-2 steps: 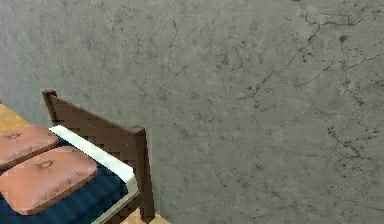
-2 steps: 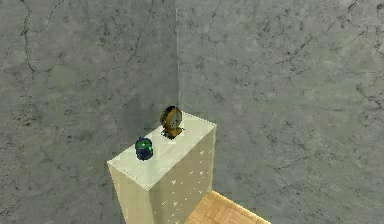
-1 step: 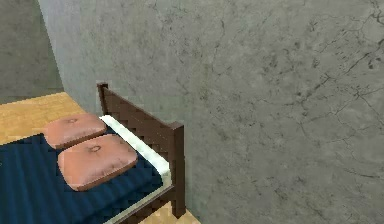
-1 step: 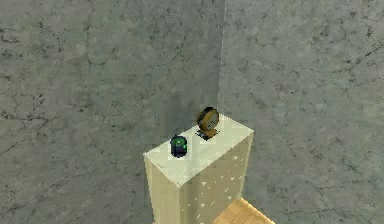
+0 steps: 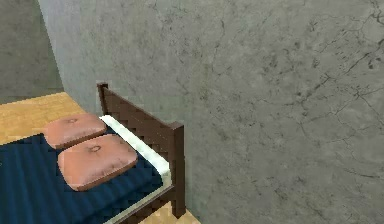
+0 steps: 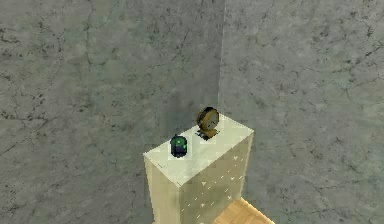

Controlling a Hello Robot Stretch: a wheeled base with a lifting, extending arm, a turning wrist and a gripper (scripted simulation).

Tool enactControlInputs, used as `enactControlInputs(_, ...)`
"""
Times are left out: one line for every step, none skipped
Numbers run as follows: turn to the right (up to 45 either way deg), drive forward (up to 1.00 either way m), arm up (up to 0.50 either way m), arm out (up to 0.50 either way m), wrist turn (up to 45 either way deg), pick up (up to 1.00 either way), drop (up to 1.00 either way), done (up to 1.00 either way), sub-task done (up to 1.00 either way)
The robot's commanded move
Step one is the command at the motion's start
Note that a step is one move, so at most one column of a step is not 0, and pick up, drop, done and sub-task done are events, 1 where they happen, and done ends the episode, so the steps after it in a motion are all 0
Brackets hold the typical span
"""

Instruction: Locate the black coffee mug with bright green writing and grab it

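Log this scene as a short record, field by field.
Room: grey walls, wooden floor
Bed: dark wooden headboard, navy cover, two reddish pillows side by side
Furniture: pale cabinet set in a wall corner
On cabinet: small dark object with green, possibly the mug; round brown ornament on a stand, nearer the corner
Target status: resting on the cabinet top, toward its left end

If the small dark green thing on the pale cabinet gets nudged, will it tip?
The dark thing looks squat, so probably slides rather than tips. It stands toward the cabinet top's left end, so a push might drop it.
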Motion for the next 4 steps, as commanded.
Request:
enactControlInputs(0.0,0.0,0.3,0.0,0.0,0.0,0.0,0.0,0.0)
enactControlInputs(0.0,0.0,0.0,0.48,0.0,0.0,0.0,0.0,0.0)
enactControlInputs(0.0,0.0,0.0,0.0,45.0,0.0,0.0,0.0,0.0)
enactControlInputs(0.0,0.0,0.0,0.0,45.0,0.0,0.0,0.0,0.0)
